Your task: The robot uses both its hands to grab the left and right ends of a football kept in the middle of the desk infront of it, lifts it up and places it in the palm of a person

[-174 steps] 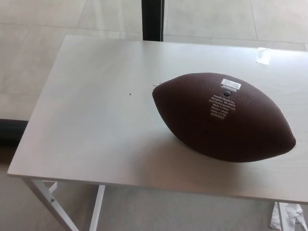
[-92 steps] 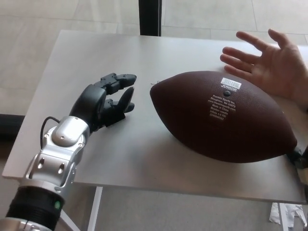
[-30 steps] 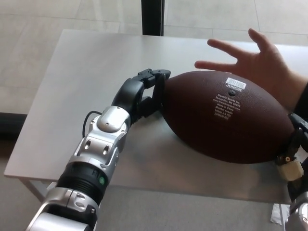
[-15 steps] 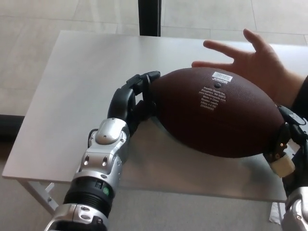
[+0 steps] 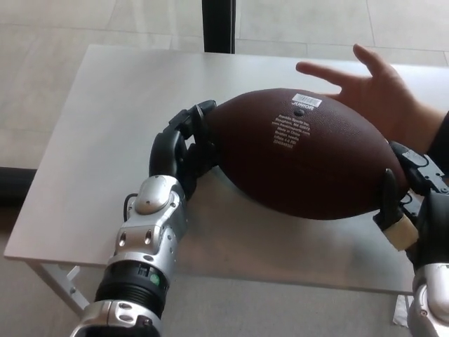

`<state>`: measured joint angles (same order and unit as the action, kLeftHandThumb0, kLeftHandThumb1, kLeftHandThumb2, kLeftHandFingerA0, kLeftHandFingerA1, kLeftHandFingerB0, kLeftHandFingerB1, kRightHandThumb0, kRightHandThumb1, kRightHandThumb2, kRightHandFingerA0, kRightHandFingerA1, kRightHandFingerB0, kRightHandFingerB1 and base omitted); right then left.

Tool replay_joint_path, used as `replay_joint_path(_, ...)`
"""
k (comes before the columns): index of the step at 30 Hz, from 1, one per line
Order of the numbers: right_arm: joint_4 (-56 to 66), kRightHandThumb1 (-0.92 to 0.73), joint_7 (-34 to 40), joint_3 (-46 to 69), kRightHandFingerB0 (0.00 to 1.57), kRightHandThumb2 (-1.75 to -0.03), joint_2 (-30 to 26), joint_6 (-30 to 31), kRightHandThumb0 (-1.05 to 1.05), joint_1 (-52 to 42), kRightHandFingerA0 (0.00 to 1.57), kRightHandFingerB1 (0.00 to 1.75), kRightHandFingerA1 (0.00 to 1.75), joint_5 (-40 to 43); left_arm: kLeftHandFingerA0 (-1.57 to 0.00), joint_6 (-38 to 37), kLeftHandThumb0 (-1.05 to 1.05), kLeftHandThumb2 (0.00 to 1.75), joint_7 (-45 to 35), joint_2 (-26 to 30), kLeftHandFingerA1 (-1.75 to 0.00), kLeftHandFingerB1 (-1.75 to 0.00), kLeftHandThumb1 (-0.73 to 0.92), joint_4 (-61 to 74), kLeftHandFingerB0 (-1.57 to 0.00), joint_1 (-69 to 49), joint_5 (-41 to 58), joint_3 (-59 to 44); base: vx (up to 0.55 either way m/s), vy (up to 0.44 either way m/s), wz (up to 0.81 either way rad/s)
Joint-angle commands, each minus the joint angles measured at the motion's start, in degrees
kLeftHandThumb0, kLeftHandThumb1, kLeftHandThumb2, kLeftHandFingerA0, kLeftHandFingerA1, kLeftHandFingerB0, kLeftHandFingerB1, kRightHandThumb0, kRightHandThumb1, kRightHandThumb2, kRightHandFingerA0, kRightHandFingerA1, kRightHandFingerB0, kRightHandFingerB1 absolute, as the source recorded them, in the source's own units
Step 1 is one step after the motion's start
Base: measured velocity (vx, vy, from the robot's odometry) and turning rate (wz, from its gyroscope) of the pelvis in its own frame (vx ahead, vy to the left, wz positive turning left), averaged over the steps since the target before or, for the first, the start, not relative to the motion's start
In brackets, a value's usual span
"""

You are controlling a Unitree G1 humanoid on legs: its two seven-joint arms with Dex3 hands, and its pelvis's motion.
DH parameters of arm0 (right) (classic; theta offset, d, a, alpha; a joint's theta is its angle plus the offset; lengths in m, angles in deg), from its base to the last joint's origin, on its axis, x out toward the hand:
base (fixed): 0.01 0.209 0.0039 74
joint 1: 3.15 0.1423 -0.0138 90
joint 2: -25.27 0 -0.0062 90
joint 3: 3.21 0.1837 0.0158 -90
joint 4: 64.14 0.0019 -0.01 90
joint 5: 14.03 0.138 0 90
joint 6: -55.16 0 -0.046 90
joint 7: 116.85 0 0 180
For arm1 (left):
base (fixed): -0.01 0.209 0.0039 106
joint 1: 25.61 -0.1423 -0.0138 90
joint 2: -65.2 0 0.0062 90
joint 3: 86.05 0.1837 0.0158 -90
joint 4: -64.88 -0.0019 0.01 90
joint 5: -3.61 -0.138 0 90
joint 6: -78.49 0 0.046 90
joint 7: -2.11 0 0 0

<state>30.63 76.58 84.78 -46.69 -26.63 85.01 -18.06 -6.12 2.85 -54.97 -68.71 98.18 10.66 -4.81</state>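
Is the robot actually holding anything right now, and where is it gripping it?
Yes: the brown oval leather football, clamped by its two pointed ends, the left hand on one tip, the right hand on the other.

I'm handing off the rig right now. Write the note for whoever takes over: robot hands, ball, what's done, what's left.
Left robot hand: fingers curled against the left end of the football, gripping it.
Right robot hand: pressed on the ball's right end, fingers around the tip.
Football: held between both hands just above the desk, shadow beneath it; whether it is fully clear of the surface is hard to tell.
Person's hand: open, palm up, behind the ball's right half.
Done: both ends grasped, lift apparently begun.
Left: raise the ball, carry it back to the palm, release.
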Motion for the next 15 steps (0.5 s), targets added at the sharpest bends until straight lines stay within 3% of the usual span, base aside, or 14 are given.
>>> replay_joint_path(1,-2.5,-0.85,2.6,-4.6,0.45,-0.66,-2.9,-8.2,-0.79,2.8,0.53,0.34,0.54,-9.6,-0.60,1.8,-0.91,0.85,-0.3,-2.4,-0.65,-0.40,0.92,-0.8,-0.34,0.9,0.3,2.1,0.00,0.000,0.00)
replay_joint_path(4,-2.0,-0.84,3.3,-5.8,0.45,-0.66,-3.2,-7.4,-0.77,3.7,0.55,0.33,0.49,-10.9,-0.63,2.7,-0.83,0.83,-1.5,-1.9,-0.64,-0.38,0.92,-0.5,-0.40,1.0,-0.9,4.0,0.00,0.000,0.00)
replay_joint_path(7,-2.7,-0.80,2.8,-6.3,0.45,-0.65,-2.3,-9.1,-0.75,6.0,0.63,0.34,0.64,-9.4,-0.72,4.0,-0.68,0.71,-2.1,0.0,-0.65,-0.39,0.92,-2.0,-0.44,2.5,-6.4,10.3,0.00,0.000,0.00)
replay_joint_path(9,-3.9,-0.82,1.9,-7.1,0.43,-0.65,-2.5,-11.3,-0.74,7.7,0.56,0.33,0.51,-9.1,-0.66,5.3,-0.53,0.64,-3.5,1.1,-0.66,-0.41,0.80,-1.6,-0.36,3.0,-8.5,14.4,0.00,0.000,0.00)
replay_joint_path(10,-4.7,-0.70,-0.1,-8.0,0.35,-1.06,-1.7,-9.9,-0.83,10.4,0.60,0.48,0.64,-7.9,-0.71,7.8,-0.48,0.62,-4.4,1.8,-1.04,-0.46,0.75,-2.5,-0.51,4.8,-12.5,19.7,0.00,0.000,0.00)
replay_joint_path(11,-5.1,-0.83,-0.4,-8.2,0.43,-0.65,-1.3,-9.9,-0.82,10.9,0.65,0.33,0.56,-7.4,-0.72,7.8,-0.49,0.63,-4.0,1.7,-1.02,-0.51,0.78,-2.4,-0.53,4.7,-12.8,20.5,0.00,0.000,0.00)
replay_joint_path(12,-5.3,-0.83,-0.5,-8.3,0.43,-0.65,-1.2,-10.0,-0.82,11.1,0.65,0.33,0.56,-7.2,-0.72,7.9,-0.49,0.63,-3.7,1.7,-1.02,-0.51,0.78,-2.3,-0.53,4.7,-12.7,21.1,0.00,0.000,0.00)
replay_joint_path(13,-5.8,-0.83,-0.4,-8.4,0.44,-0.65,-0.7,-9.8,-0.82,11.7,0.67,0.33,0.59,-6.9,-0.75,8.7,-0.49,1.03,-3.3,1.4,-0.94,-0.65,0.65,-2.2,-0.45,4.9,-12.3,21.4,0.00,0.000,0.00)
replay_joint_path(14,-5.9,-0.83,-0.7,-8.5,0.44,-0.65,-0.1,-9.2,-0.83,12.1,0.71,0.33,0.71,-6.2,-0.65,9.6,-0.46,0.62,-2.7,0.9,-0.91,-0.46,0.74,-1.9,-0.42,4.9,-12.2,21.8,0.00,0.000,0.00)
replay_joint_path(15,-5.8,-0.83,-1.2,-8.7,0.44,-0.65,0.4,-8.5,-0.83,12.2,0.71,0.33,0.71,-5.5,-0.65,10.5,-0.46,0.62,-1.9,0.3,-0.91,-0.46,0.74,-1.7,-0.42,4.9,-12.1,22.3,0.00,0.000,0.00)
